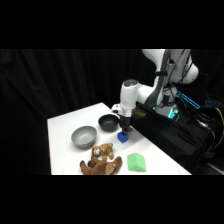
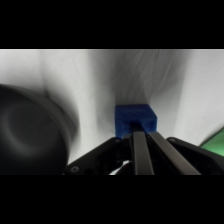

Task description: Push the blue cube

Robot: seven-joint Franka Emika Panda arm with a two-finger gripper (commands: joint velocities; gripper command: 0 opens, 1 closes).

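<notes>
The blue cube (image 1: 123, 137) sits on the white desk (image 1: 65, 122) toward its right edge, about midway along that edge, just in front of the black bowl (image 1: 107, 122). The hand (image 1: 125, 129) comes straight down from above onto the cube's near-top side; in the wrist view the two fingers (image 2: 140, 150) lie side by side with almost no gap between them, their tips meeting the cube's (image 2: 134, 119) near face, so the hand is closed and presses against the cube rather than gripping it. In that same view the black bowl (image 2: 30, 132) fills the left part, close beside the cube, and a strip of the green block (image 2: 216, 145) shows at the right edge. Across the desk, a grey bowl (image 1: 84, 136) stands left of the black one, the two near each other but apart. Toward the front edge lies a brown plush toy (image 1: 102, 160), and the light-green rounded block (image 1: 136, 163) rests just to its right, near the front right corner.
</notes>
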